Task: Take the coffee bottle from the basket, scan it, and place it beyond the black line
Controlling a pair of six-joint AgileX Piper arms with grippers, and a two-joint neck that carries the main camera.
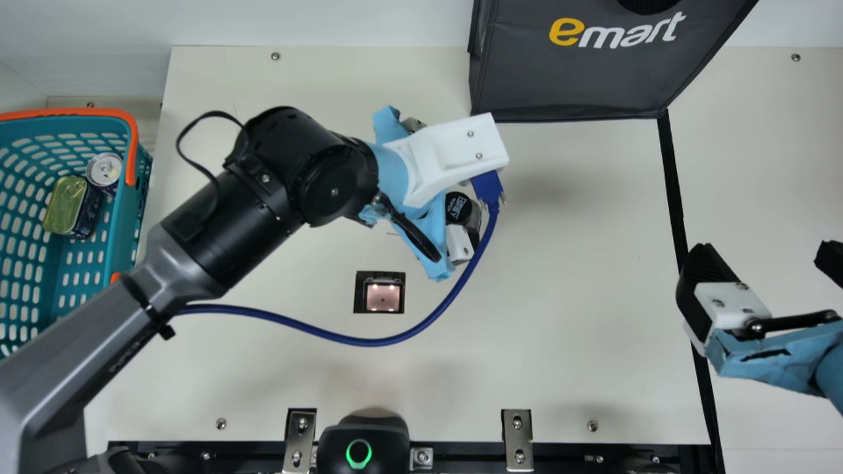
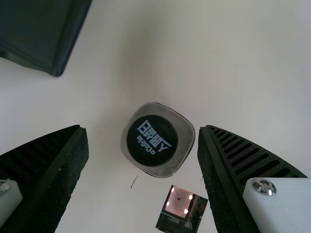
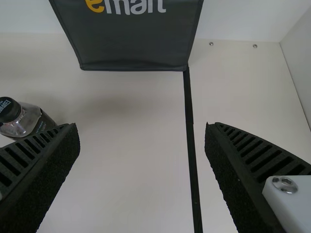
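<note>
1. On the table [image 1: 560, 296], outside the basket [image 1: 79, 113], the coffee bottle [image 2: 152, 141] is upright, between the scanner [image 1: 383, 296] and the black line [image 1: 673, 184]. Its base is hidden, so its footing on the tabletop is a fair inference rather than something plainly seen.

2. Taking the bottle from the basket therefore counts as done. Two cans [image 1: 104, 170] [image 1: 66, 205] sit in the basket, and they are no part of this job.

3. Whether the scan is done, I cannot tell. The bottle is near the scanner but not over it, and nothing in these pictures confirms a reading either way.

4. The left gripper [image 2: 144, 133] is spread wide above the bottle, one finger to each side, with a gap visible at both. It holds nothing.

5. The right gripper [image 3: 141, 131] is also wide and holds nothing, placed over the black line near the table's right side.

6. Placing remains to be done: the bottle is on the basket's side of the line, well apart from it. If the scan is complete, I judge that what is left is a firm grasp, a carry across and a release beyond the line.
</note>
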